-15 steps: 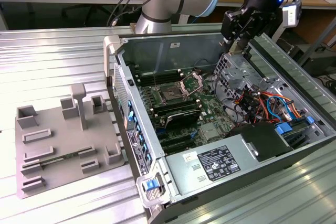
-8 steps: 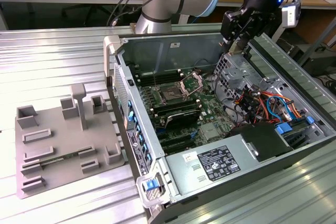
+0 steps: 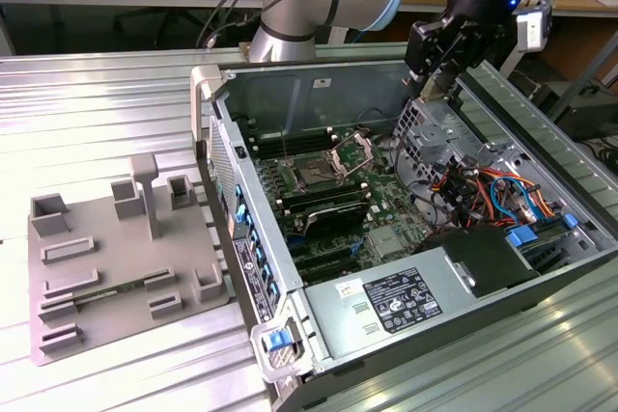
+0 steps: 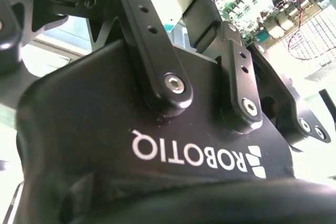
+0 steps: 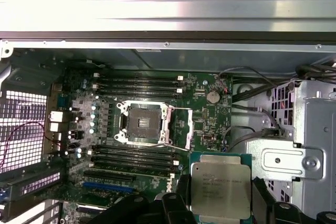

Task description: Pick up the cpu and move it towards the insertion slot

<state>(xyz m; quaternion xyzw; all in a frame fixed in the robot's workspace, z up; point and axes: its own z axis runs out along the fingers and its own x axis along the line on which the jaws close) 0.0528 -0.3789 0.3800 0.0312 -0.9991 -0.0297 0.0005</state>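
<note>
Gripper pinching the cpu between dark fingers, raised above the open computer case toward the exterior view's right of the insertion slot, well apart from it.

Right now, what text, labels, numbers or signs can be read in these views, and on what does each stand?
Pale silvery square cpu, held in the gripper: engraved lines on its top, too small to read.
Gripper's black body, second wrist view: white maker's lettering, a brand name, left unquoted.
White label on the grey power supply box: print too small to read.
Green motherboard: markings too small to read.
</note>
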